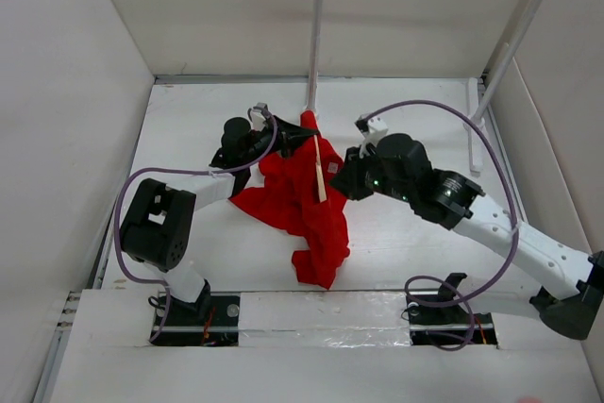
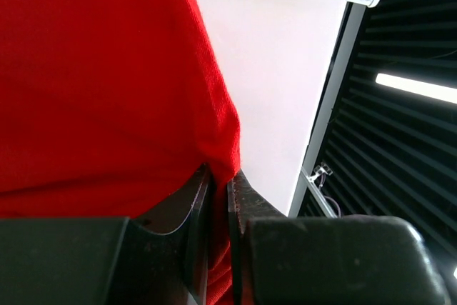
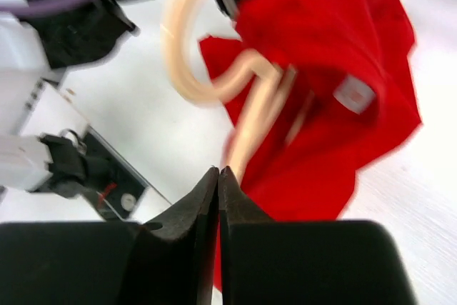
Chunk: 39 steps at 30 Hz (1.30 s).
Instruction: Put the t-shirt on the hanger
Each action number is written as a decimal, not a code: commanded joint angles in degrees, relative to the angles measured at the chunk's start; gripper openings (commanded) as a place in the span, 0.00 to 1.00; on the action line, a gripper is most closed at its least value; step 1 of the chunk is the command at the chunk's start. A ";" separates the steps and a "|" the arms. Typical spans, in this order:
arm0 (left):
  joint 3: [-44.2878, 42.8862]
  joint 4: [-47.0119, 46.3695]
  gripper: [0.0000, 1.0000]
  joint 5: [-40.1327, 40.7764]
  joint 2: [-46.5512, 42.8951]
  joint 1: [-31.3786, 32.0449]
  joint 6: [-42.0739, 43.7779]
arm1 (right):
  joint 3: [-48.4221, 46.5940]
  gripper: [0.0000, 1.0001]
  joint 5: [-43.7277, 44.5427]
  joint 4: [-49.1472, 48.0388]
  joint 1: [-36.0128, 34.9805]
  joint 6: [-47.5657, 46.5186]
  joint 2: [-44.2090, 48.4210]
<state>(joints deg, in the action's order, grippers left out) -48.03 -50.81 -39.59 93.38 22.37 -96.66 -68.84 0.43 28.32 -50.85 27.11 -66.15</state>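
Soft, rumpled red t-shirt (image 1: 311, 214) heaped mid-tabletop (image 1: 189, 129), thin pale wooden hanger (image 1: 319, 172) with curled hook laid across it. On the left gripper (image 2: 220, 183): pinching a fold of cloth. On the right gripper (image 3: 218, 173): pressed together, tips just beside the hanger's arm.

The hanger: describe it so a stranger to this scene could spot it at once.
Find the white rail's left post. At its foot is the red t-shirt; the hanger is the thin pale wooden strip against it, the only beige thing.
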 commanded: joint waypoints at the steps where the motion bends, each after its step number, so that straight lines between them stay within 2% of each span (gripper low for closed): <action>1: -3.12 -4.66 0.00 -1.72 -1.54 -0.49 -1.51 | 5.90 0.29 0.19 2.09 0.05 3.72 2.60; 3: -3.56 -3.78 0.00 -1.54 -1.98 -0.49 -0.99 | 7.31 0.46 0.71 2.62 -1.09 4.70 4.09; 5: -3.74 -2.64 0.00 -1.19 -2.59 -0.49 -0.46 | 7.84 0.59 2.73 3.15 -3.54 5.23 4.45; 7: -3.82 -2.19 0.00 -0.92 -2.77 -0.49 -0.37 | 7.67 0.66 5.10 3.24 -5.39 5.32 3.58; 12: -3.56 -0.88 0.00 -0.84 -4.00 -0.49 0.33 | 6.35 0.67 8.27 2.80 -9.08 5.49 -0.38; 14: -3.30 -0.61 0.00 -0.92 -4.61 -0.49 0.33 | 6.87 0.66 9.15 -0.44 -9.09 5.23 -1.78; 16: -2.86 -0.35 0.00 -1.01 -5.05 -0.49 0.42 | 6.53 0.64 11.25 -1.68 -9.09 5.49 -3.01; 21: -2.33 0.88 0.00 -1.19 -6.28 -0.49 0.51 | 2.23 0.50 20.39 0.69 -9.09 5.41 -7.59; 25: -2.51 1.93 0.00 -1.54 -6.72 0.65 0.68 | 0.03 0.46 26.28 0.16 -9.62 3.39 -8.73; 29: -2.24 2.38 0.00 -1.45 -6.81 0.66 1.04 | -1.65 0.45 27.26 -0.63 -9.62 1.98 -9.52; 33: -2.07 2.29 0.00 -1.28 -7.16 0.66 1.39 | -2.35 0.32 27.17 -0.19 -9.62 1.71 -10.14; 34: -2.24 2.38 0.00 -1.45 -7.08 0.66 1.74 | -2.35 0.21 27.43 0.16 -9.62 1.71 -10.23; 37: -3.99 5.08 0.00 -1.80 -6.99 0.66 5.58 | -1.74 0.03 27.26 0.34 -9.62 1.63 -8.65; 39: -5.31 8.69 0.01 -1.19 -7.42 -0.05 9.02 | -1.13 0.00 26.12 -0.01 -9.62 1.19 -6.89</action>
<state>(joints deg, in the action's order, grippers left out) -49.69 -43.57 -39.16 89.38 22.41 -92.64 -68.64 26.11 31.31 -59.94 29.80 -76.05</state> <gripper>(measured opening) 0.073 0.236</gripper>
